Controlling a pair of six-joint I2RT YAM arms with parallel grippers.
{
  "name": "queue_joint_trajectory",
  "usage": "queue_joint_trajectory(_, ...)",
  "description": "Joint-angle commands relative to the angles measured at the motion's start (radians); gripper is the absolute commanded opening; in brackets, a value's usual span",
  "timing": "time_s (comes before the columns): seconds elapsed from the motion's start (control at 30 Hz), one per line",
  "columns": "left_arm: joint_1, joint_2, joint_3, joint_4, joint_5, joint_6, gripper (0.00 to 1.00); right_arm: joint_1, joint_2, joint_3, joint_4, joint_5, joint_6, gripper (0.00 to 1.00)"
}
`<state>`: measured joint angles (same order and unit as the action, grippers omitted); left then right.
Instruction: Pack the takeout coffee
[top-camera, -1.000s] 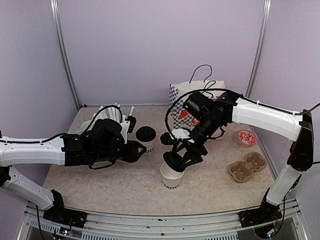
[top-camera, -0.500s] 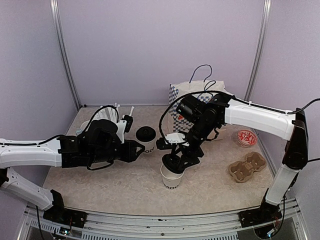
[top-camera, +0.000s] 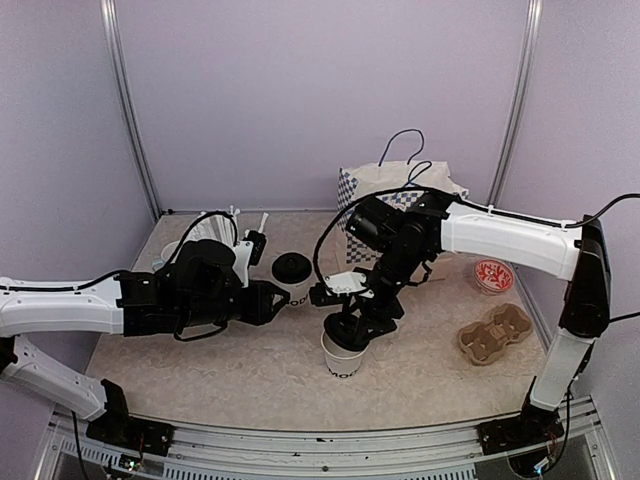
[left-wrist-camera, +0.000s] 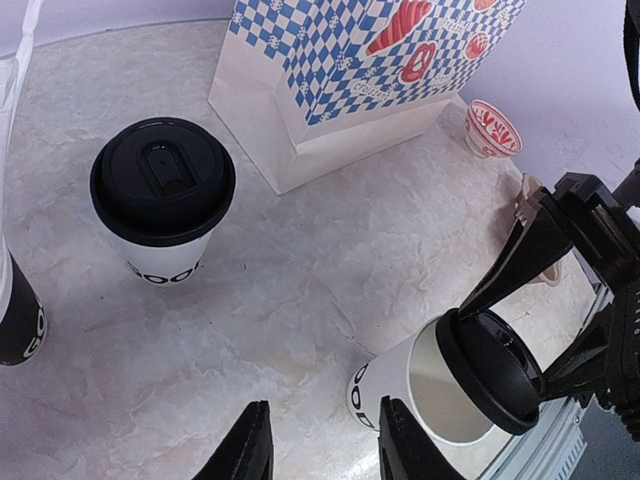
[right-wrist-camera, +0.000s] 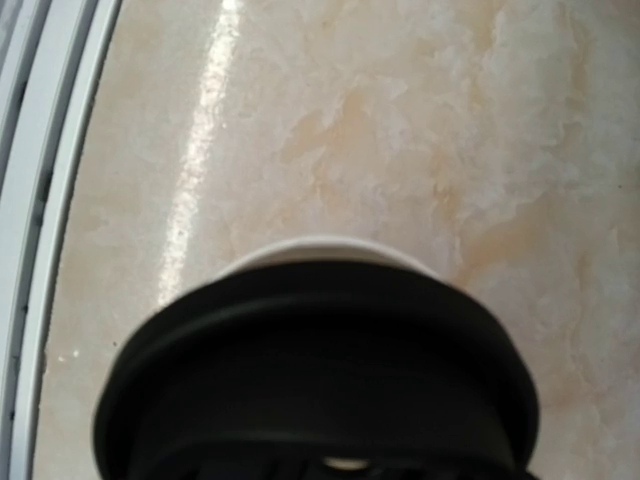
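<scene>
At the back, checkered bag (left-wrist-camera: 330, 70), nothing packed yet. Nearer, lidded cup (left-wrist-camera: 163, 195), closest to the left gripper (left-wrist-camera: 322, 440) — parted, empty. In front, open cup (left-wrist-camera: 385, 390), upright, straight beneath the right gripper (top-camera: 350, 325) — clamped on the black lid (left-wrist-camera: 490, 372), tilted at the rim, not seated.

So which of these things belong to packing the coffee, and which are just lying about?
Job in hand: lidded cup; open cup; black lid, held in the right tool; probably the checked paper bag and cardboard carrier.
Lying about: red-patterned dish; black cup.
</scene>
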<state>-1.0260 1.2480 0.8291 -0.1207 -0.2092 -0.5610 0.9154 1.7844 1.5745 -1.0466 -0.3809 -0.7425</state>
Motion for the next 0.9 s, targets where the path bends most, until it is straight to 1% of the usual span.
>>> queue_joint_trajectory(0.0,0.007,-0.025,-0.015,0.016,-0.001,-0.001,0.37,0.019,0.021,0.018,-0.006,0.013,0.005,0.69)
queue_joint_trajectory(0.37,0.008,-0.021,-0.017,0.019,0.000,0.001,0.37,0.032,0.028,0.028,-0.012,0.041,0.014,0.69)
queue_joint_trajectory(0.53,0.009,-0.026,-0.016,0.013,-0.003,0.004,0.37,0.033,0.004,0.050,-0.038,0.052,0.015,0.69)
queue_joint_trajectory(0.7,0.010,-0.029,-0.015,0.016,-0.004,0.007,0.37,0.033,-0.022,0.034,-0.038,0.090,0.018,0.69)
queue_joint_trajectory(0.87,0.009,-0.022,-0.012,0.018,0.005,0.008,0.37,0.033,-0.024,0.032,-0.046,0.093,0.025,0.69)
